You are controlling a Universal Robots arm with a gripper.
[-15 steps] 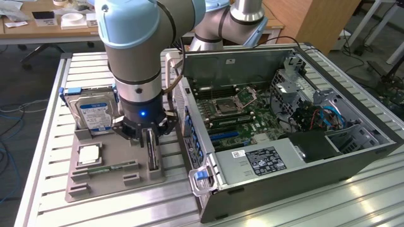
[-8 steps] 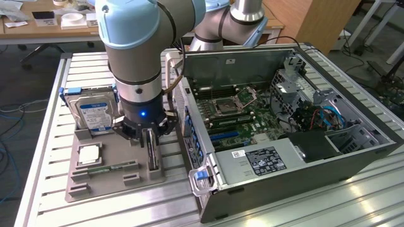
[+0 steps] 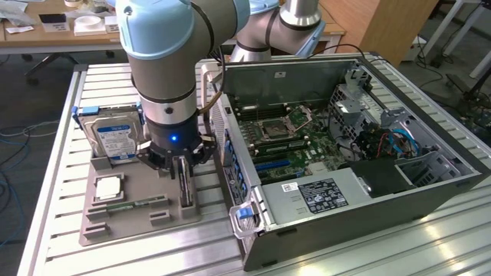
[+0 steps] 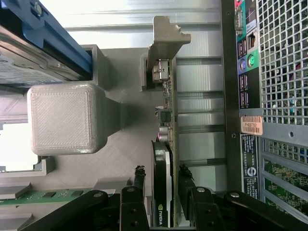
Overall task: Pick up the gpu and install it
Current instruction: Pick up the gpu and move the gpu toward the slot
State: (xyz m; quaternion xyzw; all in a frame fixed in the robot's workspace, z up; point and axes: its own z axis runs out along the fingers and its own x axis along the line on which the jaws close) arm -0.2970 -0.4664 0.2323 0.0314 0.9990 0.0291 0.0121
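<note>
Grey printed plastic makes up the tray on the slatted aluminium table, and the gpu stands on edge in a slot along the tray's side nearest the open computer case. The gripper hangs straight down over the card, one black finger on each side of it. Seen from the wrist, the fingertips flank the gpu with a sliver of tray showing on both sides, so the jaws stand apart and are not clamped on it. The card's metal end bracket points away from the gripper. A hard drive stands upright at the tray's far end.
</note>
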